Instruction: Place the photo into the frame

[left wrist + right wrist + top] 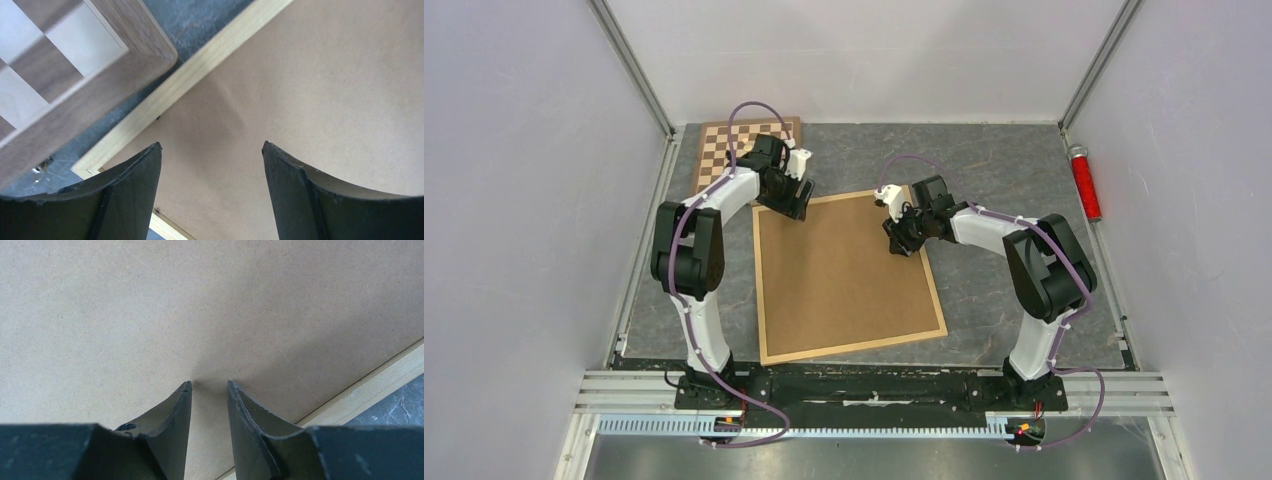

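The frame (854, 345) lies mid-table with its backing board (844, 275) seated and the photo unseen, and with the left gripper (210, 145) wide open over its far-left corner and the right gripper (210, 383) slightly parted, empty, low over the board, uneven pressing could skid the frame.

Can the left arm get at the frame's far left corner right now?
Probably yes: the left gripper is open right beside that corner of the frame, with nothing visible in between.
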